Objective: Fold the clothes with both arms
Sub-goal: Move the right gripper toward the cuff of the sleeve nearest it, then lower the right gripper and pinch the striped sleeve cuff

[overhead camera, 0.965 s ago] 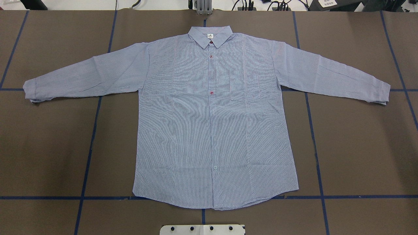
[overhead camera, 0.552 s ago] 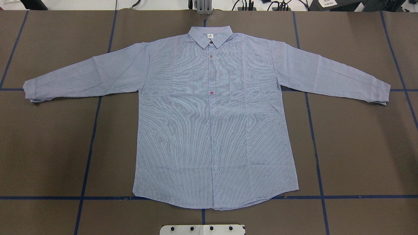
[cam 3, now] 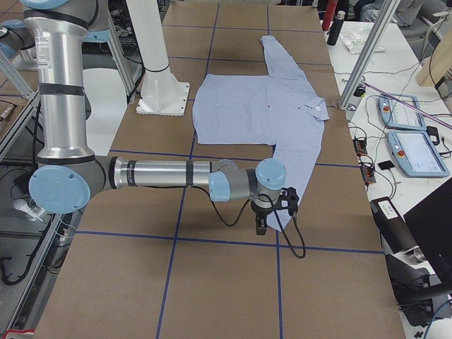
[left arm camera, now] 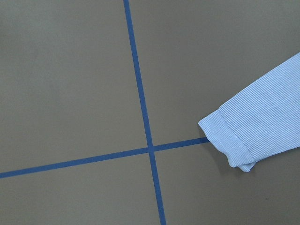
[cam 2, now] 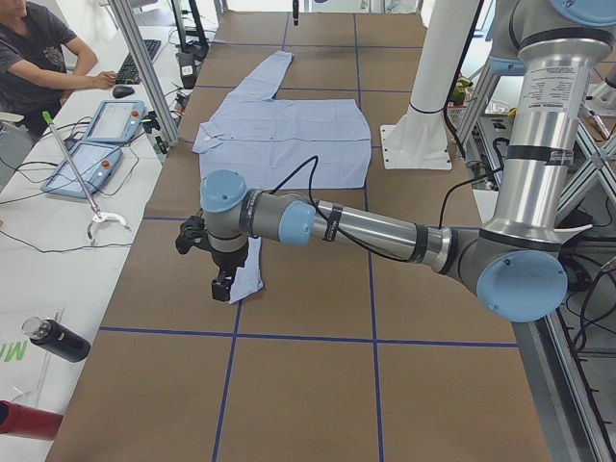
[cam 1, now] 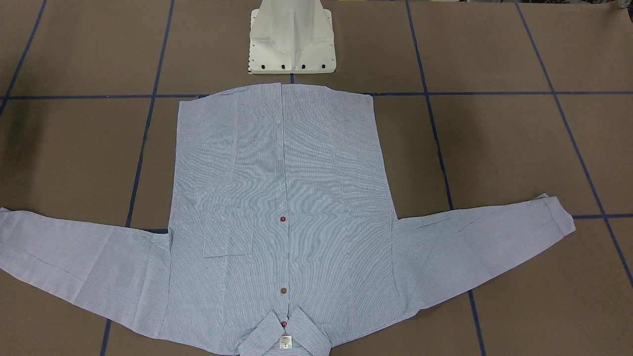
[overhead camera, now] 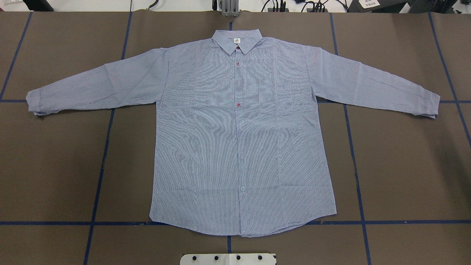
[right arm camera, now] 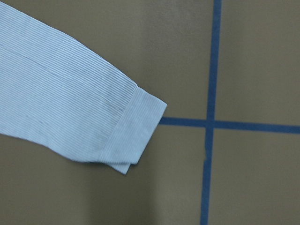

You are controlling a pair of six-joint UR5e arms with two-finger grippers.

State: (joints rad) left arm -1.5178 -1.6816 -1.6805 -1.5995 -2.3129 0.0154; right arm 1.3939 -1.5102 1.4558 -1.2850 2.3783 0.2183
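Note:
The light blue striped shirt (overhead camera: 239, 140) lies flat and face up on the brown table, buttoned, both sleeves spread out to the sides; it also shows in the front-facing view (cam 1: 282, 198). My left gripper (cam 2: 223, 284) hangs high above the left sleeve's cuff (left arm camera: 229, 140). My right gripper (cam 3: 260, 226) hangs just above the right sleeve's cuff (right arm camera: 131, 131). Both grippers show only in the side views, so I cannot tell if they are open or shut. The wrist views show no fingers.
The white pedestal base (cam 1: 292, 44) stands by the shirt's hem. Blue tape lines (overhead camera: 99, 176) cross the table. Beyond the collar side are a desk with teach pendants (cam 2: 96, 144), a bottle (cam 2: 58, 339) and a seated person (cam 2: 38, 48).

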